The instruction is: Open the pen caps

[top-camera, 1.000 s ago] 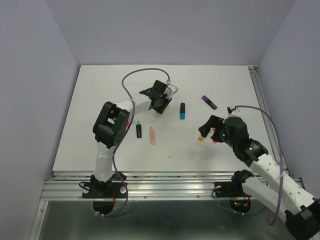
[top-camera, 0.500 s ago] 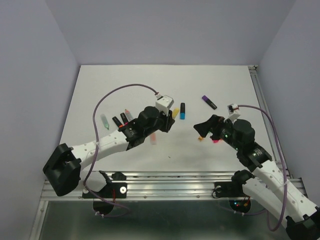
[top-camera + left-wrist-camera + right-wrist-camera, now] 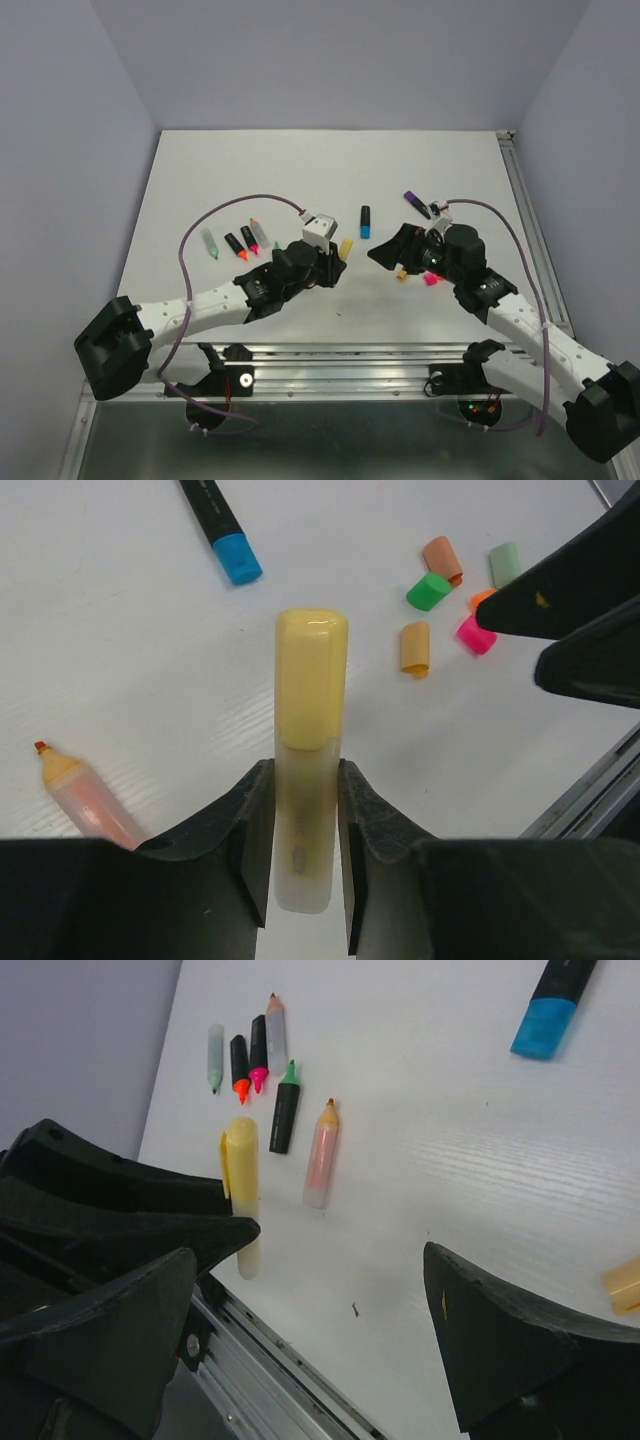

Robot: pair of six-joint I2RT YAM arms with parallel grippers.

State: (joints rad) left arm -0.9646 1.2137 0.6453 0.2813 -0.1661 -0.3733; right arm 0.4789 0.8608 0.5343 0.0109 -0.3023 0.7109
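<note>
My left gripper is shut on the pale barrel of a yellow marker. Its yellow cap is on and points toward the back of the table. The marker also shows in the top view and the right wrist view. My right gripper is wide open and empty, a short way right of the cap. Its black fingers show in the left wrist view. Several loose caps lie below it: green, orange, pink, brownish, pastel green.
A black marker with a blue cap and a purple-capped one lie further back. Several uncapped markers lie in a row at the left. A peach one and a green-tipped black one lie nearer. The table's front rail is close.
My left arm swung from the back of the table toward the front centre with the yellow marker in its gripper. My right gripper moved left and up toward it, still open.
</note>
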